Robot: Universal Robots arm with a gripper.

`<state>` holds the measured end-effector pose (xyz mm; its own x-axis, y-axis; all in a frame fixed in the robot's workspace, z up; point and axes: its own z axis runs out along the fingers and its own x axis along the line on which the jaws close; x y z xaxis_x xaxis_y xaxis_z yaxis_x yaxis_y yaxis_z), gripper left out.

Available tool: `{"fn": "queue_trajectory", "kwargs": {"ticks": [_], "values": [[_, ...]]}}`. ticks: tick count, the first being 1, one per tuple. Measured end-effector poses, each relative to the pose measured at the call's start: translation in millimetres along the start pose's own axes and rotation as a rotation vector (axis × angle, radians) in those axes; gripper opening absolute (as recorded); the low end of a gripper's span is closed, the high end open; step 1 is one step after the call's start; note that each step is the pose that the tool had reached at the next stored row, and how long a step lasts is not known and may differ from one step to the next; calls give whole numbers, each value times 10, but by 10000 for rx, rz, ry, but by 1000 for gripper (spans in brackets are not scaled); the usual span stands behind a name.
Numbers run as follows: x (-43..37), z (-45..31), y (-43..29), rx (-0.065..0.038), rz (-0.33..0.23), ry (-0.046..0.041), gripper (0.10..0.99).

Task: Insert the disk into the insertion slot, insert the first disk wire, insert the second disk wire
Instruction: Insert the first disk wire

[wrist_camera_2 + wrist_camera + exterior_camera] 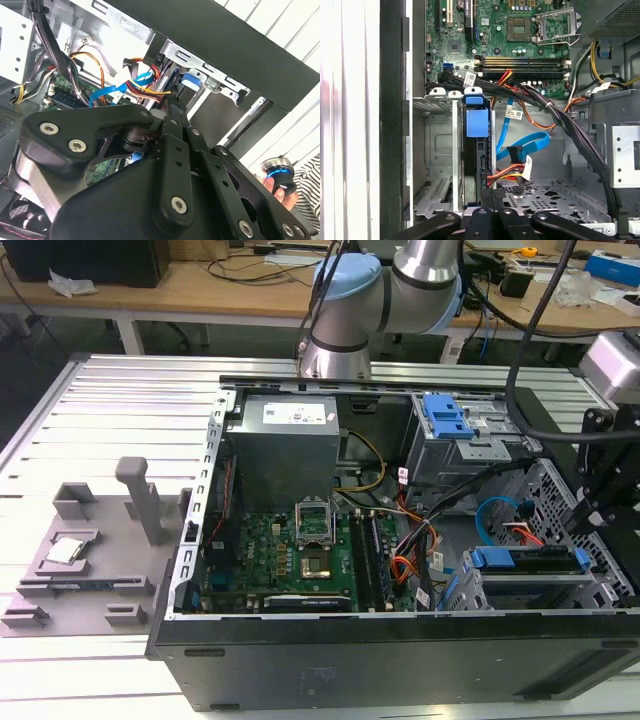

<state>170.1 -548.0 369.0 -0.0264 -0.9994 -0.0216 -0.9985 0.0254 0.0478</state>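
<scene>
First wrist view: the closed gripper [492, 194] sits at the disk [476, 122] in the insertion slot [437, 147], power wires [507, 176] crowding beside it.

Ribbed aluminium worktable [110, 400], cluttered wooden benches [190, 295] behind on white legs, even bright light

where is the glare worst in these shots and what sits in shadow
First wrist view: the ribbed silver aluminium table is blown out to near white beside the black computer case. Second wrist view: the table glares white too. Exterior view: even light, soft sheen on the table, shade inside the case.
</scene>
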Motion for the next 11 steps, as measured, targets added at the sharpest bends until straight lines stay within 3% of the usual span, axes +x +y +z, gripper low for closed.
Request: {"fn": "queue_trajectory", "kwargs": {"ticks": [2, 7, 11], "values": [[-1, -68, 3, 1, 0, 0, 106], [-1, -72, 40, 1, -1, 0, 106], [2, -68, 150, 3, 0, -1, 106]]}}
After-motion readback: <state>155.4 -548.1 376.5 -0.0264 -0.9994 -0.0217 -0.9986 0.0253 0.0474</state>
